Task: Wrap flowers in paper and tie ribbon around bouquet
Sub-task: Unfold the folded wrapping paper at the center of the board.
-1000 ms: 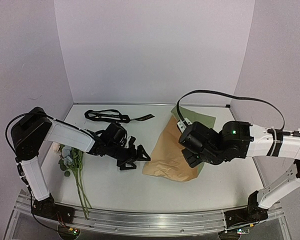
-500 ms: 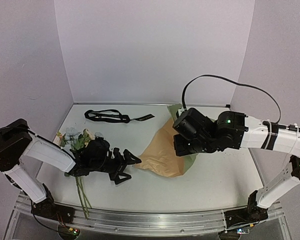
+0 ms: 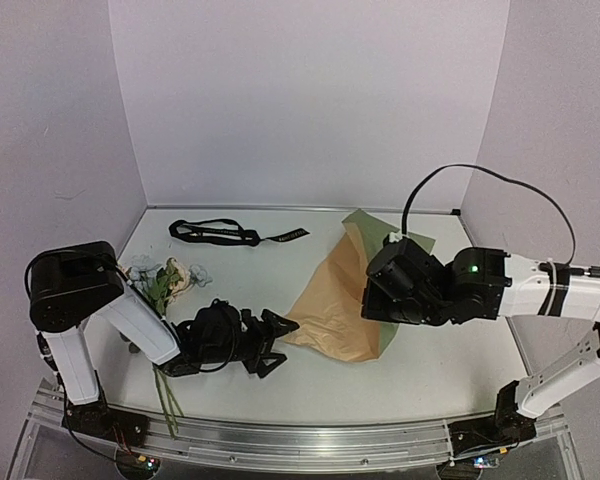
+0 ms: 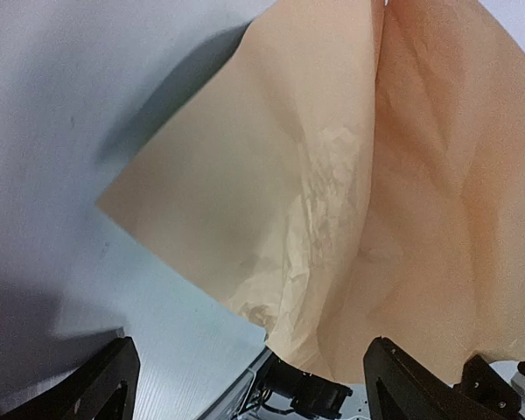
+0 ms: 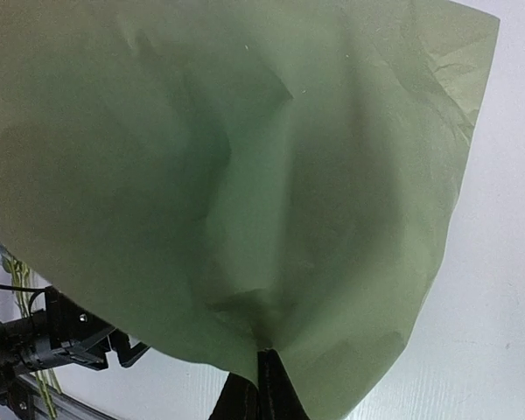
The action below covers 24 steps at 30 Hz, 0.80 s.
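Note:
The paper [image 3: 332, 300] is lifted into a tent at the table's middle, tan face toward the left arm, olive face [image 5: 245, 157] toward the right wrist camera. My right gripper [image 5: 262, 360] is shut on its lower edge, pinching a fold. My left gripper [image 3: 272, 340] lies low on the table, open, its tips just short of the paper's left corner [image 4: 114, 201]; nothing is between its fingers [image 4: 101, 389]. The flowers [image 3: 166, 280] lie at the left with their stems toward the near edge. The ribbon [image 3: 220, 233] lies looped at the back left.
The metal rail [image 3: 310, 435] runs along the near edge. White walls enclose the back and both sides. The right arm's black cable [image 3: 480, 180] arcs above the paper. The left arm's forearm [image 3: 145, 330] lies across the flower stems.
The left gripper stayed low and swung toward the paper's left corner. The right gripper stayed shut on the paper and held it up, so the folded sheet still stands up tented.

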Tool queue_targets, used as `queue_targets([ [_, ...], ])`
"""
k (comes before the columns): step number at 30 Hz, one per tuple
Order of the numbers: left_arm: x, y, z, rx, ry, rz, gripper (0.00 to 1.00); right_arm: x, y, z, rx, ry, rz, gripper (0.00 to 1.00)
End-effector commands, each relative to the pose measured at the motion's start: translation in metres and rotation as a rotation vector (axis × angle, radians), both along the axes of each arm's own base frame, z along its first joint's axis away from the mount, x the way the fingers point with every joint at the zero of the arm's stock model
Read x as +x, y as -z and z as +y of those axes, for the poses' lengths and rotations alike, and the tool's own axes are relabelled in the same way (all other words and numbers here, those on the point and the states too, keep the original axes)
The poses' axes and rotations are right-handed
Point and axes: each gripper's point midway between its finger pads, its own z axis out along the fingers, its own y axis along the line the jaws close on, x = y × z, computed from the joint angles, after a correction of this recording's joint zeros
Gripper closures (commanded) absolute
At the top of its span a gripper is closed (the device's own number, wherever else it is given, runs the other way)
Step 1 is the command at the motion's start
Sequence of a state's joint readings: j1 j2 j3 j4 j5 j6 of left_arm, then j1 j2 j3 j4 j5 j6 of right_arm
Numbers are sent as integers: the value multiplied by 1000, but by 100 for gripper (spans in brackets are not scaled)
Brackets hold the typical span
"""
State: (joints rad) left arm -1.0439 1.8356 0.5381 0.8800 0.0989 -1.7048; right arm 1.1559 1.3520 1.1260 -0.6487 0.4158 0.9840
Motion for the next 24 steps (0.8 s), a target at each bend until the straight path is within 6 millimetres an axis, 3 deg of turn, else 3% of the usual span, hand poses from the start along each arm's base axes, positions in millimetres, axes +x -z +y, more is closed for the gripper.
queue_targets([
  [1, 34, -13, -10, -55, -104, -69, 12, -1, -13, -10, 109, 84, -48, 100],
  [6, 45, 3, -19, -124, -132, -39, 24, -5, -8, -14, 141, 113, -56, 100],
  [11, 50, 8, -23, -121, -139, -39, 34, -8, -15, -8, 170, 97, -52, 100],
  [14, 58, 2, -16, -96, -165, -78, 51, -11, -15, -12, 176, 92, -49, 100],
  [19, 73, -21, -2, 25, -154, -237, 95, -17, 2, -27, 169, 103, -48, 100],
  [24, 83, -60, 16, 277, -127, -477, 100, -23, 22, -38, 158, 97, -56, 100],
])
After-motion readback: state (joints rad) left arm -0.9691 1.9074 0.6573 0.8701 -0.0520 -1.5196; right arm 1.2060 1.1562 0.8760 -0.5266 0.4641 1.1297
